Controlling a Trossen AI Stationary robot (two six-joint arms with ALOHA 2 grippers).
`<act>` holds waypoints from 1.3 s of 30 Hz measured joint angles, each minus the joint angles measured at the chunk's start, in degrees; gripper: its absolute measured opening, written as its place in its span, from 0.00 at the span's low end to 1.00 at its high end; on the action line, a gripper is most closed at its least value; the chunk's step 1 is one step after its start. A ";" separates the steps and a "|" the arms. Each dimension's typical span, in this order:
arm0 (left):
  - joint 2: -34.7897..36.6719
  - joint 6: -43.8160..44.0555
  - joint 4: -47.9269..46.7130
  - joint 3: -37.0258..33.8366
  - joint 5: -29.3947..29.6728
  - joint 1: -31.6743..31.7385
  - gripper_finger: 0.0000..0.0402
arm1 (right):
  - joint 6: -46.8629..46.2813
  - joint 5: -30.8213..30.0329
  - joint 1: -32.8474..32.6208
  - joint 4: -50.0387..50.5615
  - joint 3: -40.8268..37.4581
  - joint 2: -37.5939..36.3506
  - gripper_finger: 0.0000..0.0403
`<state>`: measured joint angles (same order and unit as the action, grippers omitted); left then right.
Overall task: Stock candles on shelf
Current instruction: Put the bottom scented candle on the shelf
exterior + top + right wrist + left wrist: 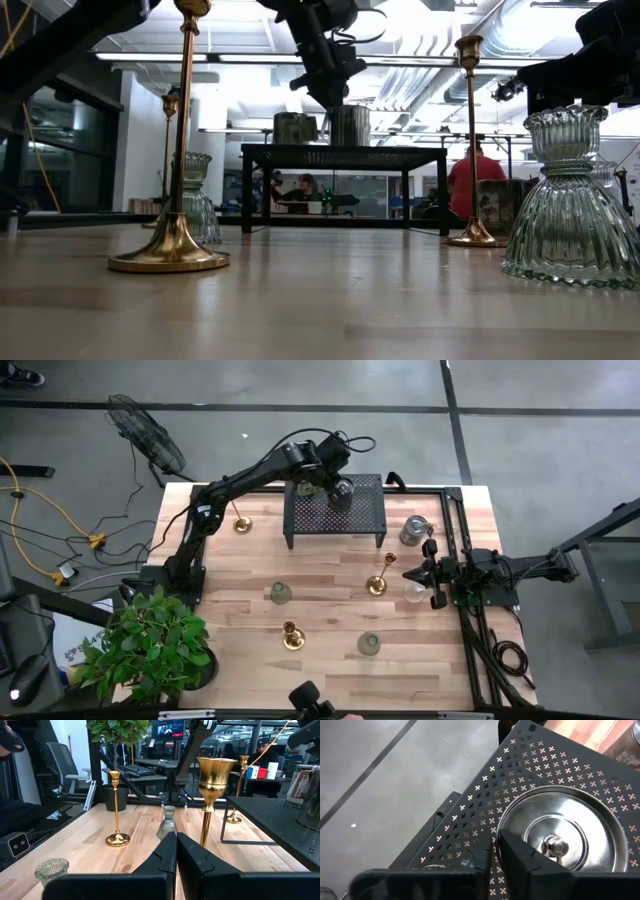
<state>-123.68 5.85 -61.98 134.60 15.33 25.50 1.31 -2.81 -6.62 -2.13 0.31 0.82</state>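
While the left claw [341,491] hung narrowly parted over a lidded metal jar candle [564,838] on the shelf [365,520], brass candlesticks [378,584] and glass jars [281,593] stood on the table [330,660]; right claw [408,574] shut, empty, at the table's right edge.

My shelf [335,512] is black, its top pierced with a regular pattern of small cross-shaped holes. The lidded candle [563,832] on it is shiny silver metal. The candlesticks [379,582] are polished brass-gold. The jar candles [570,200] are clear ribbed glass. My counter [330,660] is pale striped wood. The plant [150,645] is green.
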 joint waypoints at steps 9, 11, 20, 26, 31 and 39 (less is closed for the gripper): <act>1.12 -0.95 -0.70 0.03 3.14 0.00 0.33 | 0.00 0.00 -0.01 0.06 0.01 0.00 0.01; 1.82 -1.49 -0.46 0.07 4.12 -0.14 0.36 | 0.00 0.00 -0.01 0.09 0.01 0.00 0.01; 3.72 -6.25 1.10 0.15 5.06 -5.12 0.38 | -0.01 0.00 -0.01 0.10 0.01 0.00 0.01; 4.39 -12.08 1.79 0.16 4.42 -9.81 0.38 | 0.01 0.00 0.00 0.12 0.01 0.00 0.01; 4.48 -15.64 2.25 -0.90 -4.23 -12.92 0.37 | -0.01 0.00 0.01 0.11 -0.01 0.00 0.01; 4.79 -17.19 2.22 -7.17 -5.99 -15.20 0.06 | 0.00 0.00 0.00 0.13 0.00 0.00 0.01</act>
<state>-118.89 -11.34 -59.76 127.44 9.34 10.30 1.31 -2.81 -6.63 -2.00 0.31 0.82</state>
